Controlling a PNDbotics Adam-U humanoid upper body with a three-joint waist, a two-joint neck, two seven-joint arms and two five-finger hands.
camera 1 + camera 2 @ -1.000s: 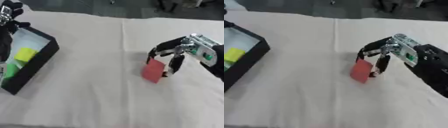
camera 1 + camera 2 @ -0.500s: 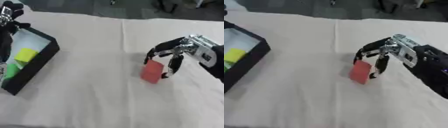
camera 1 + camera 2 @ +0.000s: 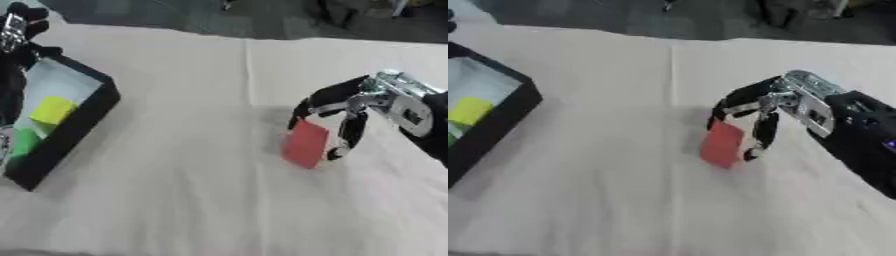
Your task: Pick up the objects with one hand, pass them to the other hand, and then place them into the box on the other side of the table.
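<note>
Red block [image 3: 305, 143] sits loose between the open fingers and thumb of your right hand [image 3: 354, 107], still resting on the cloth [image 3: 192, 150], so next grip it and carry it leftward to your left hand [image 3: 16, 30] waiting above the box [image 3: 83, 117].

Soft, even light falls from overhead on the pale tablecloth [image 3: 192, 200], bright enough but flat, with no glare. Both views are smeary and out of focus, edges fuzzy all over. A faint shadow lies on the cloth just left of the red block [image 3: 305, 143], and another beside the black box [image 3: 74, 131]. Beyond the cloth's far edge the room goes dim and murky.
</note>
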